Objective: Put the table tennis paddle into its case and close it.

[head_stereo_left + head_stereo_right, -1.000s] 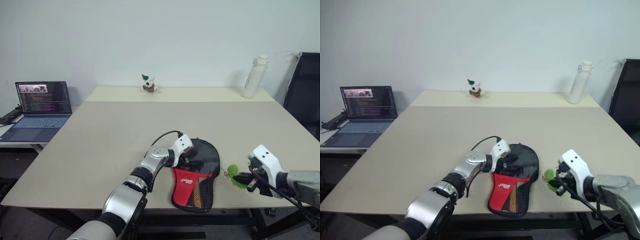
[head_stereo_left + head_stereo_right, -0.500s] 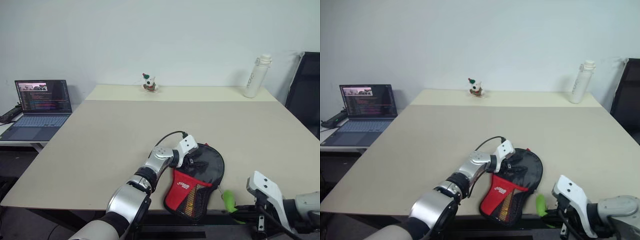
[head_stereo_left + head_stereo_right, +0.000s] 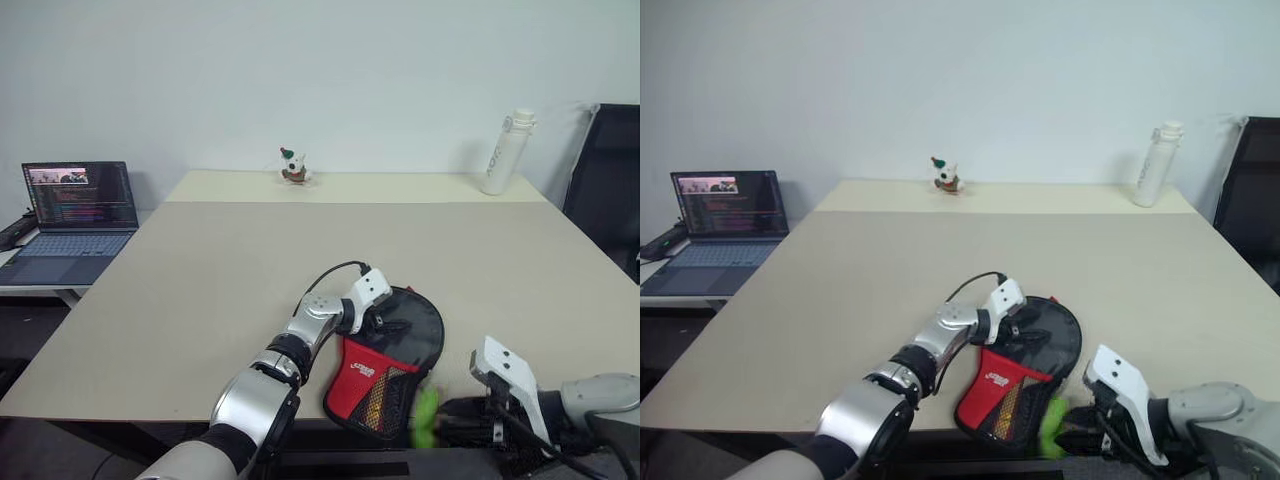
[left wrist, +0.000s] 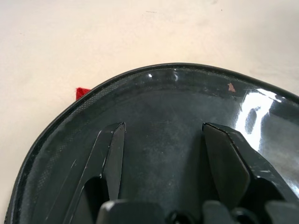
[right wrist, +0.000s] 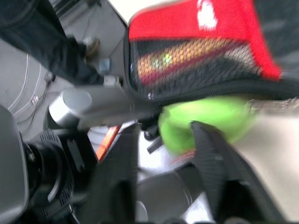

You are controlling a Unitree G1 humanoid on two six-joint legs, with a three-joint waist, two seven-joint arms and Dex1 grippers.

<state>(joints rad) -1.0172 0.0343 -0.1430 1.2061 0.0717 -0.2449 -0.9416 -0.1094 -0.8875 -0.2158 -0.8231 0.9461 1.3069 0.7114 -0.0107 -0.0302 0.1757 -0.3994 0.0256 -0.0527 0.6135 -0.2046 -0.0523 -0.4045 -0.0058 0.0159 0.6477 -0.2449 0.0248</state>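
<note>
1. While your left gripper [image 3: 385,322] rests spread-jawed on it, the soft black-and-red paddle-shaped case [image 3: 392,365] lies at the beige desk's [image 3: 200,280] near edge.
2. Right gripper [image 3: 1072,438] jaws parted, green charm [image 3: 1051,424] between them, below the edge.

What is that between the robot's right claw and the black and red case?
A small green charm sits between the right gripper and the case, seen from the head cameras; it is blurred.
</note>
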